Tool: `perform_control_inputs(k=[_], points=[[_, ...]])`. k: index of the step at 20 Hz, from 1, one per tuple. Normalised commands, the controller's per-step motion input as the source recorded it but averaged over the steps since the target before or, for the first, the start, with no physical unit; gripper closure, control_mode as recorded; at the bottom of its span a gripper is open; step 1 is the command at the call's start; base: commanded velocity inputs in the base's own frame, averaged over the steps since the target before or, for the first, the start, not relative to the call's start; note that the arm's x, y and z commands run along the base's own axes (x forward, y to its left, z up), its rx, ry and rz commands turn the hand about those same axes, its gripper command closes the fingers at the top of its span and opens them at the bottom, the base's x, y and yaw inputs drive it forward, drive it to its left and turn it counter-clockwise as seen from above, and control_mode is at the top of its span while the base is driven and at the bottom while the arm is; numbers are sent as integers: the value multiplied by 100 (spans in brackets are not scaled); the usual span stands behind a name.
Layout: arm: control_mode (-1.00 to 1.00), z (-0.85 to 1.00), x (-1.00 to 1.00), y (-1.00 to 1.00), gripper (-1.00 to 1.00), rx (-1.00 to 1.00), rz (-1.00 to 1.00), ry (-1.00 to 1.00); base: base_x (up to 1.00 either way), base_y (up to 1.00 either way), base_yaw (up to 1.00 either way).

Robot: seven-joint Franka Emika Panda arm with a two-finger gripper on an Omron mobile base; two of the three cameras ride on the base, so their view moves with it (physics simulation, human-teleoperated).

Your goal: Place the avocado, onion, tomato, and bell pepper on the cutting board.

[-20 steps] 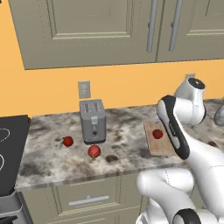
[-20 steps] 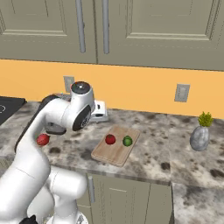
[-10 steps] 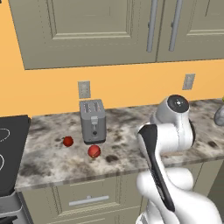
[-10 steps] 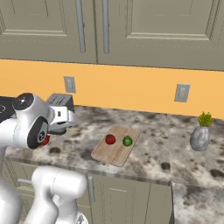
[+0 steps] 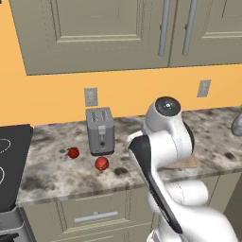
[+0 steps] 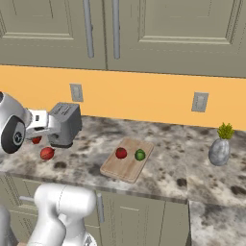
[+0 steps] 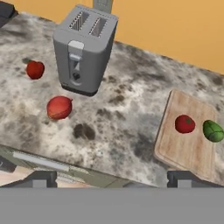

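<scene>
Now: avocado (image 7: 213,131) and red round item (image 7: 184,124) side by side on cutting board (image 7: 183,151), right of hand view. Toaster (image 7: 84,48) upper left on counter (image 7: 131,109); two red items (image 7: 59,107) beside it. Claw (image 7: 111,179) tips wide apart, seemingly empty.

No readable text, labels, brand names, numbers or signs appear anywhere. The toaster (image 7: 84,48), the cutting board (image 6: 128,161), the wall outlets (image 6: 200,102), the cabinet doors (image 5: 99,33) and the stone counter (image 7: 127,118) all carry no lettering.
</scene>
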Motion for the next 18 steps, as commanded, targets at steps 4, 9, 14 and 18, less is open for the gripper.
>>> perform_control_inputs(k=[4,9,14,18], points=[[-100,0,0,44,-100,10,1,9,0,0,0],[-100,0,0,31,-100,20,1,25,0,0,0],[-100,0,0,20,-100,2,0,4,0,0,0],[-100,-3,1,6,-100,2,0,0,0,0,0]])
